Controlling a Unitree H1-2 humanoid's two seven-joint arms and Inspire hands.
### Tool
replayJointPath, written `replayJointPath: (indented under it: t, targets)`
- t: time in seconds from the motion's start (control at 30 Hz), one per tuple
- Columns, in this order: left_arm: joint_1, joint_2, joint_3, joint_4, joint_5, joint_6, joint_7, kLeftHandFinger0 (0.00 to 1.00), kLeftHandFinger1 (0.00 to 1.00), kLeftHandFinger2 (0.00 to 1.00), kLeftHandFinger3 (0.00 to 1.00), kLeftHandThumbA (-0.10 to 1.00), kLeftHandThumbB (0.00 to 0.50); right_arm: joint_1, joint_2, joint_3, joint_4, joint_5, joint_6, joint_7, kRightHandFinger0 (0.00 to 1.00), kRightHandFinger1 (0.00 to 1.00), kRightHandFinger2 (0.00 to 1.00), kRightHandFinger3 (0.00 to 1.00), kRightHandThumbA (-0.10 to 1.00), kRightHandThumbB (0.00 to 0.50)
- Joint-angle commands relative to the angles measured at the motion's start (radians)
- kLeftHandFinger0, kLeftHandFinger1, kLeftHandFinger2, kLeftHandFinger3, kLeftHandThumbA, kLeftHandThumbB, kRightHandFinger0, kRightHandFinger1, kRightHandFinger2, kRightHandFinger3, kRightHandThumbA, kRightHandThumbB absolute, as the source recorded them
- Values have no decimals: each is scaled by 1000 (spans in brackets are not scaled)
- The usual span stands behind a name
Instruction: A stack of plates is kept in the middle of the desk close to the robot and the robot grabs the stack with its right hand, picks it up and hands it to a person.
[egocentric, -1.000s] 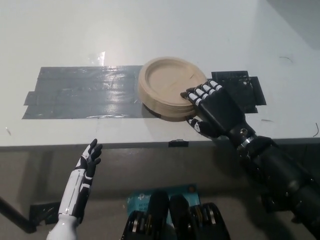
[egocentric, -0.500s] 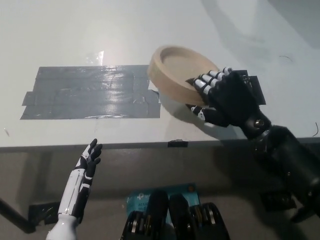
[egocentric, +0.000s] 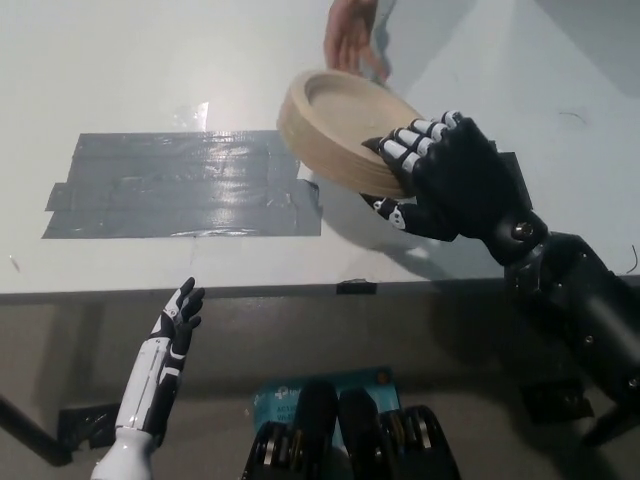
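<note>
Head view looks steeply down on a wide white desk (egocentric: 200, 70), its front edge running across the lower part of the picture, with darker floor below it. A broad patch of grey tape (egocentric: 180, 185) is stuck flat on the desk left of centre, and a smaller black taped patch (egocentric: 505, 180) shows just behind the right hand. The stack of plates (egocentric: 345, 125), tan and tilted, is held clear of the desk, clasped at its near rim by the black right hand (egocentric: 445, 180). A person's hand (egocentric: 352, 35) reaches in from the top, just beside the stack's far rim. The white left hand (egocentric: 170, 345) rests low at lower left, holding nothing, fingers extended.
</note>
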Motion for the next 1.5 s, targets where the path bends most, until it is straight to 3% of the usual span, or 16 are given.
replayJointPath:
  t: [0.0,0.17,0.33,0.37,0.43,0.5,0.6,0.87,0.93,0.97,1.0,1.03,1.07,1.1,1.3,1.47]
  targets:
    - [-12,5,-4,-21,-2,-5,-6,1000,1000,1000,1000,1000,0,-92,20,2,62,-22,-22,-24,0,0,61,514,-100,399]
    - [7,4,-8,-27,3,-3,-8,1000,1000,1000,1000,1000,0,-116,36,18,125,-49,1,-14,0,0,67,508,-100,388]
    - [28,4,-10,-38,10,1,-7,1000,1000,1000,1000,1000,0,-180,59,31,251,-53,11,-56,0,0,55,433,-100,374]
    - [28,4,-9,-36,3,-2,-8,1000,1000,1000,1000,1000,0,-194,61,29,262,-52,20,-51,0,0,71,352,-100,376]
    - [26,3,-7,-35,-2,-1,-8,1000,1000,1000,1000,1000,0,-218,63,18,274,-47,37,-35,0,0,126,367,-100,381]
    - [25,2,-8,-35,-1,-2,-8,1000,1000,1000,1000,1000,0,-245,66,18,306,-51,41,-59,0,0,123,553,-100,389]
    - [27,4,-9,-36,0,-2,-10,1000,1000,1000,1000,1000,5,-265,72,14,326,-45,39,-54,0,0,118,572,-100,363]
    - [22,4,-9,-33,5,-3,-8,1000,1000,1000,1000,1000,0,-311,93,29,423,-56,54,-124,0,0,100,487,-94,397]
    - [20,5,-9,-34,5,1,-9,1000,1000,1000,1000,1000,0,-304,96,12,417,-21,49,-64,0,36,201,467,-31,358]
    - [20,5,-9,-35,5,1,-9,1000,1000,1000,1000,1000,0,-302,96,9,414,-13,54,-36,94,228,357,430,104,358]
    - [18,6,-8,-35,4,1,-10,1000,1000,1000,1000,1000,0,-301,96,5,413,-6,59,-6,81,237,354,414,173,359]
    - [16,7,-7,-35,3,2,-10,1000,1000,1000,1000,1000,0,-301,97,1,410,3,61,20,196,353,449,507,283,375]
    - [15,6,-7,-35,3,3,-10,1000,1000,1000,1000,1000,0,-294,96,-13,393,38,59,103,583,742,829,934,435,416]
    - [15,6,-7,-36,1,3,-10,1000,1000,1000,1000,1000,0,-278,90,-27,350,86,70,249,975,1000,1000,1000,543,475]
    - [11,4,-10,-39,1,9,-12,1000,1000,1000,1000,1000,0,-205,60,-54,192,149,105,443,1000,1000,1000,1000,771,500]
    - [8,5,-7,-38,-4,12,-13,1000,1000,1000,1000,1000,0,-121,15,-105,-52,208,136,535,1000,1000,1000,1000,808,500]
